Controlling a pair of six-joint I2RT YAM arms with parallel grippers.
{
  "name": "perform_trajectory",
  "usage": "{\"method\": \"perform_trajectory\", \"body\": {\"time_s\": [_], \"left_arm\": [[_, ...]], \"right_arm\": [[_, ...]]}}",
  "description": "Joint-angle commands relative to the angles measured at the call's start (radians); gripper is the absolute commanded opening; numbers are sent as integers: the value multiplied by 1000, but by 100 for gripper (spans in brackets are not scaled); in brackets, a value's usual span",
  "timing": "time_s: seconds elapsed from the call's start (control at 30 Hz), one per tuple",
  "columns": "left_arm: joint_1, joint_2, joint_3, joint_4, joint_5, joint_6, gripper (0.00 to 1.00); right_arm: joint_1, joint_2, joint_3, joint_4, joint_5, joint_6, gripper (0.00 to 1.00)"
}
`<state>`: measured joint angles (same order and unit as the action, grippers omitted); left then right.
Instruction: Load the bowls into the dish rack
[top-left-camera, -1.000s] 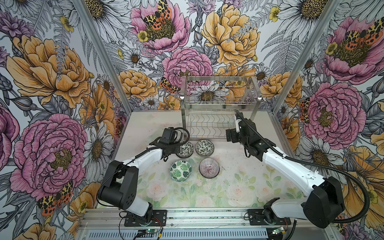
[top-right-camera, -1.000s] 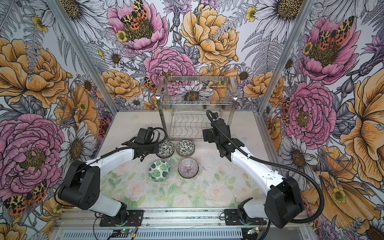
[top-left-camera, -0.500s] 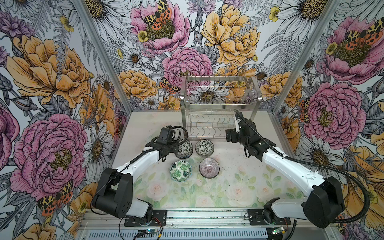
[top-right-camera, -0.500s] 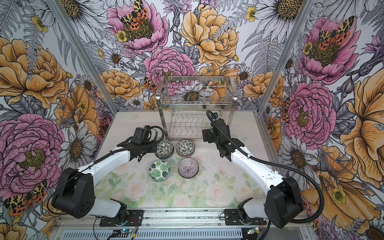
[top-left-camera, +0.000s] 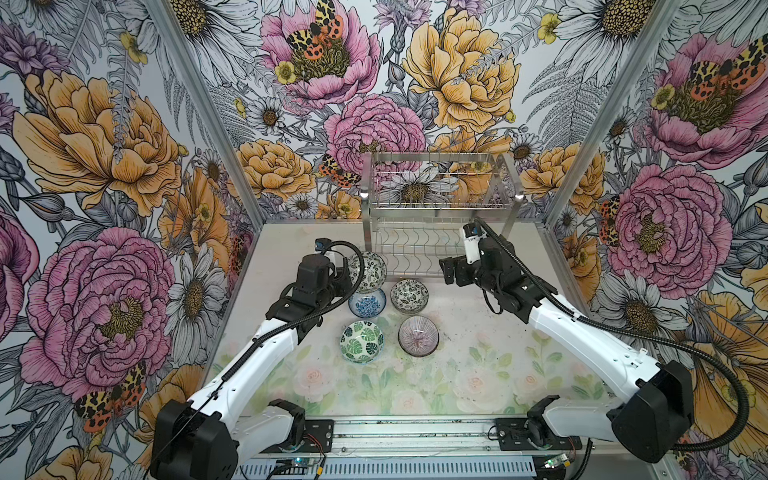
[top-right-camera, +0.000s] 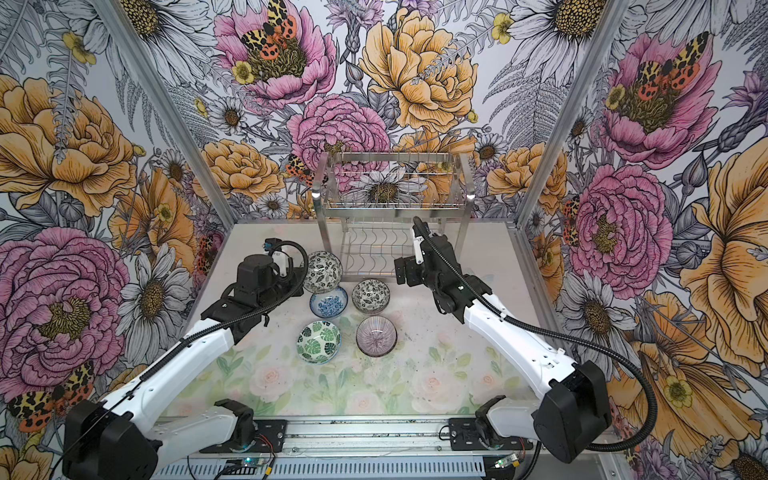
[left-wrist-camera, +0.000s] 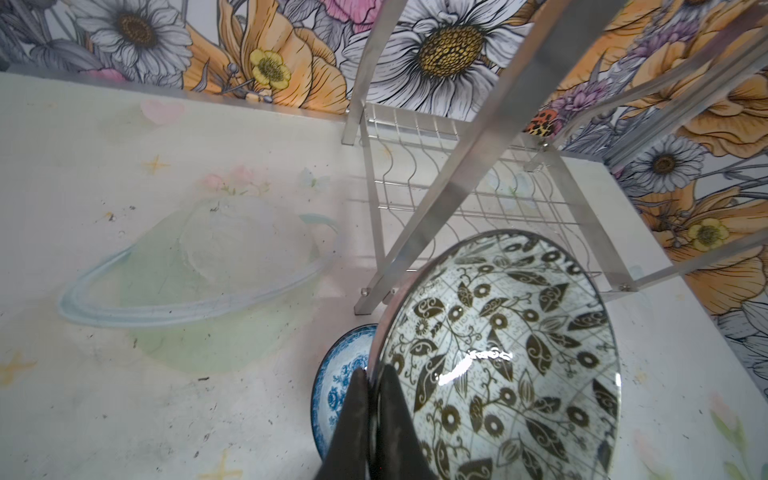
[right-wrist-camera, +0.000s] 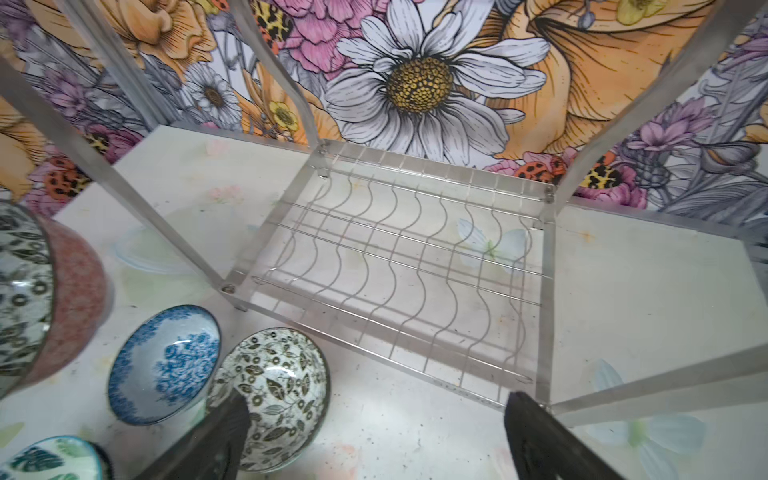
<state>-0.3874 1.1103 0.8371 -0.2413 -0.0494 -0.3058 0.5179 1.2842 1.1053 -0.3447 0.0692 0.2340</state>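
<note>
My left gripper (left-wrist-camera: 372, 374) is shut on the rim of a black-and-white floral bowl (left-wrist-camera: 503, 357), held tilted on edge above the table (top-left-camera: 368, 272). Just beneath it a blue bowl (top-left-camera: 367, 303) sits on the table. Another black-and-white floral bowl (top-left-camera: 409, 295), a green leaf bowl (top-left-camera: 361, 343) and a pink striped bowl (top-left-camera: 418, 336) stand nearby, seen in both top views. The dish rack (top-left-camera: 440, 208) stands at the back, both tiers bare. My right gripper (right-wrist-camera: 376, 399) is open in front of the rack's lower shelf (right-wrist-camera: 399, 266), holding nothing.
Flat metal rack legs (left-wrist-camera: 440, 195) rise close beside the held bowl. Floral walls close in the table on three sides. The painted table surface (top-left-camera: 415, 386) stretches toward the front rail.
The left gripper has lifted the floral bowl up and back, tilting it on edge and uncovering the blue bowl beneath. The right arm has moved only slightly.
</note>
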Motion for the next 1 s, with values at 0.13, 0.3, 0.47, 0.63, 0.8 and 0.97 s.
{"method": "perform_trajectory", "body": {"time_s": [0.13,0.3,0.47,0.63,0.8,0.97], "left_arm": [[-148,38,-5,244,-52,-79,0],[-211,124,46,299,-86,-78,0],[-236,193,89,352,-74,-85,0],[-251,227,117,363,-75,-85,0],[-252,237,123,370,-79,-85,0],[-254,244,130,369,-79,-80,0]], "right_arm": [[71,-26,69,8,-141,132,97],[109,0,82,28,-113,201,94],[140,49,69,37,28,303,85],[151,88,60,46,84,349,75],[156,116,59,53,70,362,66],[159,131,50,73,60,374,48]]}}
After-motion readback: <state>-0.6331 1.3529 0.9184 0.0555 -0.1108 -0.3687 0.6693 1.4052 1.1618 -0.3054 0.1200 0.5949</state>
